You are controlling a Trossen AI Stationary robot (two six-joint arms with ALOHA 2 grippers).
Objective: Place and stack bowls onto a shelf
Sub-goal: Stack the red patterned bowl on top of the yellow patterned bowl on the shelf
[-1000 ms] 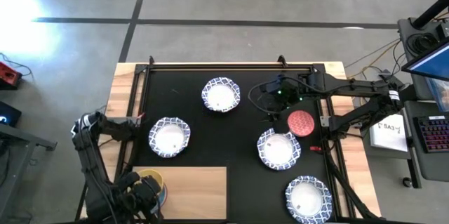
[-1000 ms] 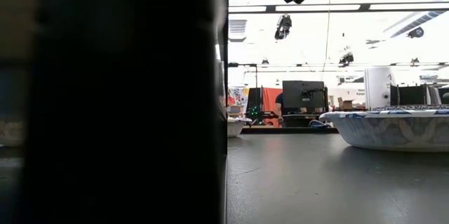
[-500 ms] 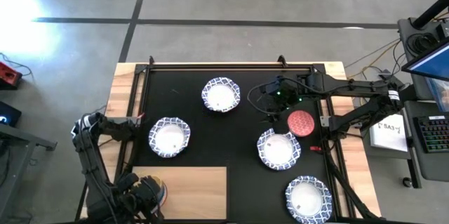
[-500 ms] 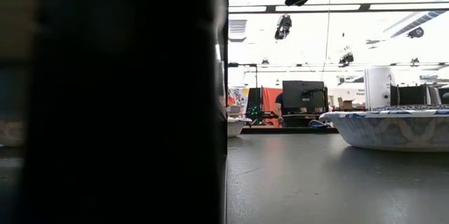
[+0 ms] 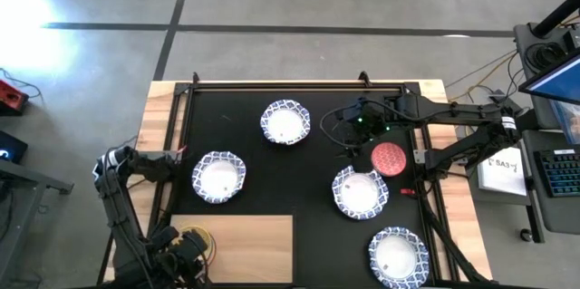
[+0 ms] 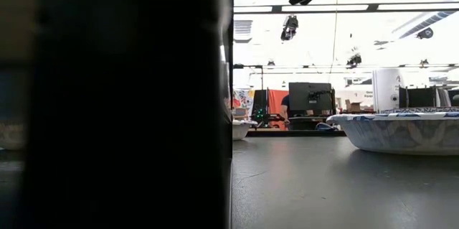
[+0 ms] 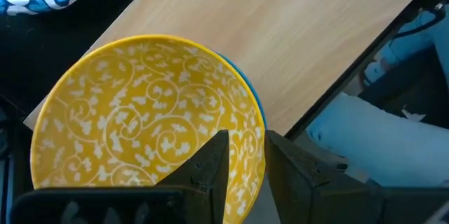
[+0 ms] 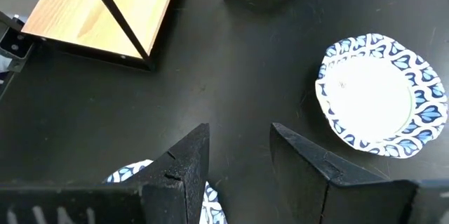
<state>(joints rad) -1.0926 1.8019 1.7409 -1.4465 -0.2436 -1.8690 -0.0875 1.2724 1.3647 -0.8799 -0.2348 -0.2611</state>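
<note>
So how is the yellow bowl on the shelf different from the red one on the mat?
The yellow bowl sits on the wooden shelf, nested in a blue bowl, under the left gripper. The red bowl lies alone on the black mat, near the right gripper. Both are small and round.

low view: dark arm body [image 6: 122,100] blocks whole left half; large bowl [image 6: 401,130] cut by right edge; left wrist view: light blue bowl [image 7: 247,87] mostly hidden under yellow bowl [image 7: 144,115]

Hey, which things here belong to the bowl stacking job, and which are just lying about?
Job: four white bowls with blue patterned rims, red-pink bowl, golden yellow bowl over a light blue bowl, light-wood shelf board.
Lying about: white paper sheet, keyboard.
</note>
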